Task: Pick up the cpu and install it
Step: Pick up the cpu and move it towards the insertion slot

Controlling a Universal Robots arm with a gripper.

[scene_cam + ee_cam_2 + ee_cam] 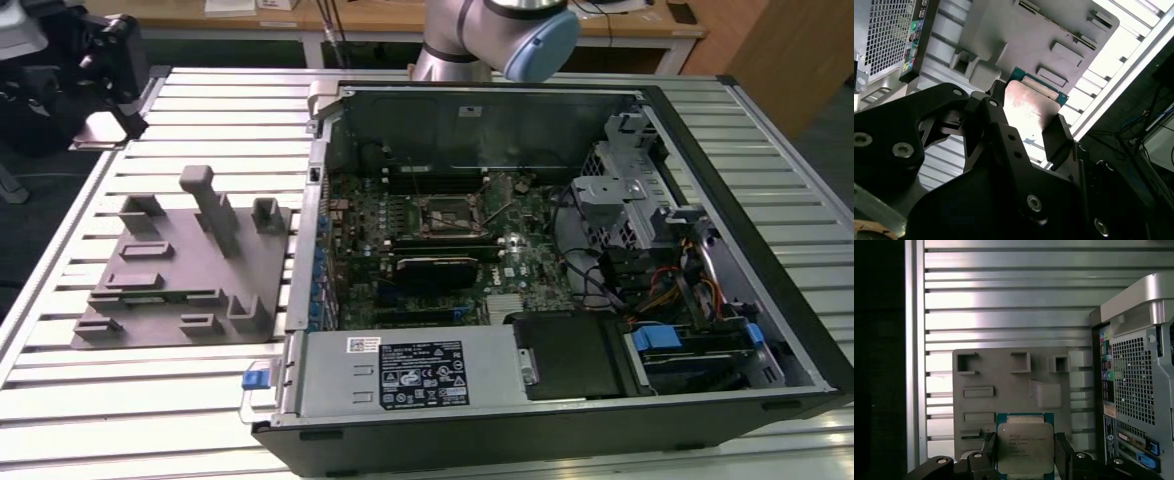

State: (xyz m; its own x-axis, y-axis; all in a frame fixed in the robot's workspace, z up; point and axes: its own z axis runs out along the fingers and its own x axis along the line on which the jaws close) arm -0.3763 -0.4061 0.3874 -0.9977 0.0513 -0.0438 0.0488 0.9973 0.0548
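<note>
Claw (1025, 446) clamps cpu (1023, 455) by opposite edges; open air above grey tray (1004, 372).

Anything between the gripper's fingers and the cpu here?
Nothing: in the first wrist view the gripper has its fingers against opposite edges of the cpu, above the grey fixture tray.
</note>
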